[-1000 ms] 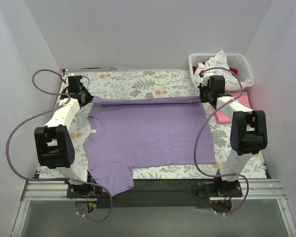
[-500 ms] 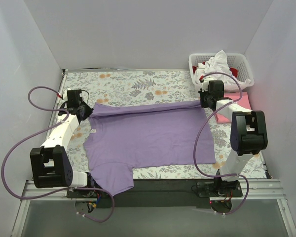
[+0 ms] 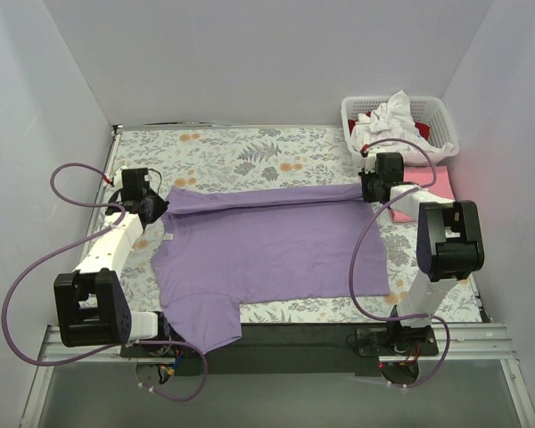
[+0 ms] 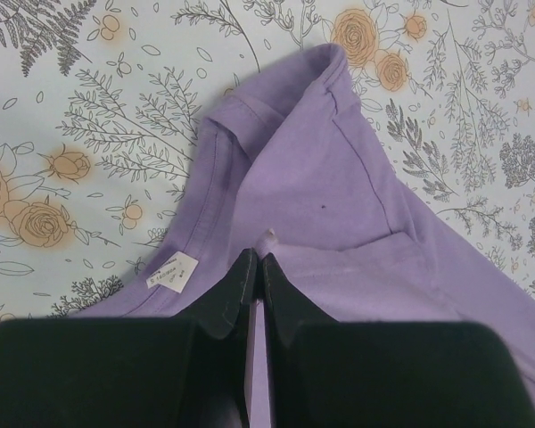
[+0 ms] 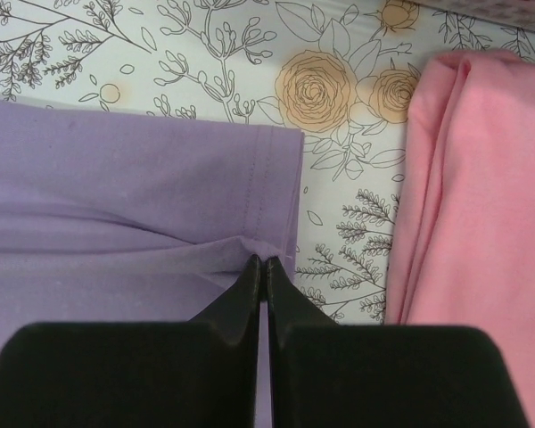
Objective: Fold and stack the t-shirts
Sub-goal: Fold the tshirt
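Note:
The large lavender-purple t-shirt (image 3: 267,245) lies spread on the table, its far long edge folded over toward me. My left gripper (image 3: 160,206) is shut on a pinch of the shirt near the collar (image 4: 269,239); a white size tag (image 4: 172,271) shows beside it. My right gripper (image 3: 366,191) is shut on the shirt's hem corner (image 5: 266,251). A folded pink t-shirt (image 3: 421,196) lies to the right of the purple one (image 5: 473,196). White (image 3: 388,114) and red t-shirts sit crumpled in the basket.
The white lattice basket (image 3: 441,125) stands at the far right corner. A floral-patterned cloth (image 3: 250,152) covers the table. White walls close in on the left, back and right. One purple sleeve (image 3: 205,325) hangs over the near table edge.
Both grippers have drawn the shirt's far edge toward me, widening the fold. The left arm swung back and lowered; the right gripper moved slightly nearer.

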Robot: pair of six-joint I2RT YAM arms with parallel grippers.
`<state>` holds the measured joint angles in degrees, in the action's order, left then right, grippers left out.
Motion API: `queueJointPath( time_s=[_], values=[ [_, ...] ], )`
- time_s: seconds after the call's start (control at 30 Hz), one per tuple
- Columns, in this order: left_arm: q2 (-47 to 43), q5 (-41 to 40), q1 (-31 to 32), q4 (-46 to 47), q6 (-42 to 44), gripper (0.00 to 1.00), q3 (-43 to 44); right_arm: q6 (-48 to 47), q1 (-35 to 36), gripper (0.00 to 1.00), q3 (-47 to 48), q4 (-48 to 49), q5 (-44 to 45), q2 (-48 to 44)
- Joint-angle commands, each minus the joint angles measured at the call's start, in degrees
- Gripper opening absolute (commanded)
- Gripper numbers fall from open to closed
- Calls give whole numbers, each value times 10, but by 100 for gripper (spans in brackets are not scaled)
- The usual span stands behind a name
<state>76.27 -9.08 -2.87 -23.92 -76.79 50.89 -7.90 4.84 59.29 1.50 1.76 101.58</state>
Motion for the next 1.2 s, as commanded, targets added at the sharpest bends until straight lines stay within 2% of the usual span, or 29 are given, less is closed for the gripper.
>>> queueJointPath(
  time_s=[0.0,0.43,0.5,0.53,0.63,0.83,0.93,1.03,1.17],
  values=[
    [-29,-22,1,3,4,0,0,-4,-4,1,-6,18,21,-36],
    [-30,-16,1,6,-12,0,-72,0,-4,4,-25,21,19,-13],
    [-26,-18,1,6,-14,0,-76,2,-4,8,-29,22,28,-11],
    [-24,-18,1,6,-14,0,-77,4,-4,16,-29,20,34,-10],
    [-25,-18,1,5,-13,0,-80,8,-4,25,-35,17,32,-23],
    [-67,5,1,-11,-22,10,-93,54,-3,45,-58,17,30,-108],
    [-86,13,1,-18,-21,13,-105,74,2,52,-65,17,29,-152],
    [-99,21,1,-17,-22,13,-117,90,5,54,-71,25,-5,-179],
    [-106,23,1,-20,-20,13,-120,110,5,54,-64,29,-90,-170]
  ],
)
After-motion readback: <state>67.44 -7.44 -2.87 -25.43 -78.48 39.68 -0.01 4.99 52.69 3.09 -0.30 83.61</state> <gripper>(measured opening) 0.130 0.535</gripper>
